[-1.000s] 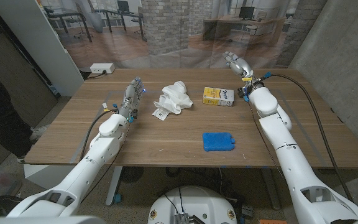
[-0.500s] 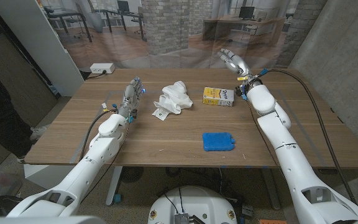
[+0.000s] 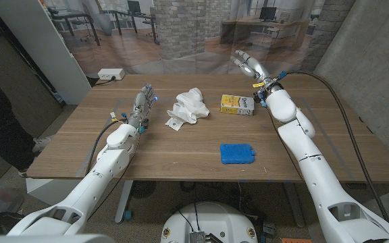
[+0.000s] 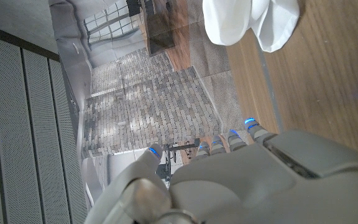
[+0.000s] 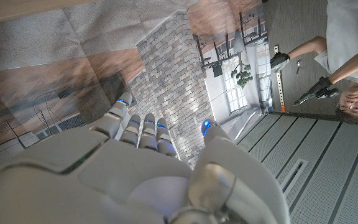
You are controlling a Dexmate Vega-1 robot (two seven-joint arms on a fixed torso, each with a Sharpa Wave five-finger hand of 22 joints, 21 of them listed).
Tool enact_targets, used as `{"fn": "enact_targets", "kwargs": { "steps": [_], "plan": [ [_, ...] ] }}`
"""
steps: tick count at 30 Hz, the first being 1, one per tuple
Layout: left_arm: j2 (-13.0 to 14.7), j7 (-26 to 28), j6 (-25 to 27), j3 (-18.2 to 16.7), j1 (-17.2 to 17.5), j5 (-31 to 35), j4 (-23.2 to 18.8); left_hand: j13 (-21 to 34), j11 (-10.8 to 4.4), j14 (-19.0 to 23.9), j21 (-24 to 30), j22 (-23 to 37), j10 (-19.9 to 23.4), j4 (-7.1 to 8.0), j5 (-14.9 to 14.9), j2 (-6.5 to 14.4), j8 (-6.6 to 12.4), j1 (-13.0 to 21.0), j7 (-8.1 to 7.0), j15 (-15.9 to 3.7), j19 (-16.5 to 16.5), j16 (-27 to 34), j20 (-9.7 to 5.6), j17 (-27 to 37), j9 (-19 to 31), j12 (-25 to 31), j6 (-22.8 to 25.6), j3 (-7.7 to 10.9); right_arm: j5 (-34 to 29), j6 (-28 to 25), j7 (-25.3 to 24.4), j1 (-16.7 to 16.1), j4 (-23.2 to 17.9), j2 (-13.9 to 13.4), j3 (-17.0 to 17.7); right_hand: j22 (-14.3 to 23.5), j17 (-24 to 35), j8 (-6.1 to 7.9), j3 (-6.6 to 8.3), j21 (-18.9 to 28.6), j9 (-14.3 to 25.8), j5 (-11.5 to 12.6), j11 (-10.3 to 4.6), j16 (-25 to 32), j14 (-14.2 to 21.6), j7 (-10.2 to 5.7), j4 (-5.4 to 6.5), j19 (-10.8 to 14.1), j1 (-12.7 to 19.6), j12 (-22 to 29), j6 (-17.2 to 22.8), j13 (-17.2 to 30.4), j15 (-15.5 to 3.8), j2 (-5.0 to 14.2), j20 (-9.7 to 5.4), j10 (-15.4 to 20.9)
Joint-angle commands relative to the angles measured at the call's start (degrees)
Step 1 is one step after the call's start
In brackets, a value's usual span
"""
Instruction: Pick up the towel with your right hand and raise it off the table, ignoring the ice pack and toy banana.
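A crumpled white towel (image 3: 188, 106) lies on the wooden table (image 3: 181, 152) at the back middle; its white folds (image 4: 247, 18) also show in the left wrist view. My right hand (image 3: 246, 63) is raised in the air above the table's far edge, to the right of the towel and behind the yellow box, fingers spread and holding nothing; the same hand (image 5: 135, 168) shows in its wrist view. My left hand (image 3: 144, 101) is held above the table left of the towel, fingers straight, empty, and it (image 4: 229, 180) is seen in its wrist view too.
A yellow box (image 3: 238, 104) lies right of the towel. A blue ice pack (image 3: 237, 153) sits nearer the front, right of the middle. A white power strip (image 3: 111, 73) lies on the table's back left corner. A person (image 5: 344, 56) holding controllers appears in the right wrist view.
My right hand has swung leftward and slightly higher above the far edge, moving toward the towel's side. The left hand and the objects have not moved.
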Motion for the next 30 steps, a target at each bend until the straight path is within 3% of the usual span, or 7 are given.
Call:
{"fn": "enact_targets", "kwargs": {
  "steps": [1, 30],
  "plan": [
    [-0.1, -0.1, -0.2, -0.3, 0.2, -0.2, 0.2, 0.3, 0.1, -8.2, -0.1, 0.2, -5.1, 0.16, 0.3, 3.9, 0.26, 0.3, 0.22, 0.36, -1.9, 0.2, 0.3, 0.2, 0.2, 0.3, -5.5, -0.2, -4.4, 0.2, 0.7, 0.4, -1.5, -0.4, -1.4, 0.1, 0.0, 0.37, 0.25, 0.2, 0.3, -0.1, 0.09, 0.4, 0.2, -0.16, -0.57, 0.1, 0.9, 0.4, 0.4, 0.1, 0.0, 0.1, -0.39, 0.3],
    [0.2, 0.3, -0.7, -0.9, 1.2, -0.7, -0.7, 0.3, 0.11, -8.2, -0.2, 0.2, -5.1, 0.18, 0.3, 4.0, 0.25, 0.3, 0.25, 0.34, -1.9, 0.1, 0.38, 0.2, 0.2, 0.3, -5.5, -0.35, -17.2, -2.4, 2.5, 1.3, -4.8, -0.4, -5.6, 0.1, 0.1, 0.36, 1.44, 0.5, 0.4, -1.1, -0.61, 0.4, 0.7, -0.85, -1.98, 0.8, 2.7, 0.3, 0.8, 0.2, -0.71, 0.67, -0.7, 0.6]
  ]
}}
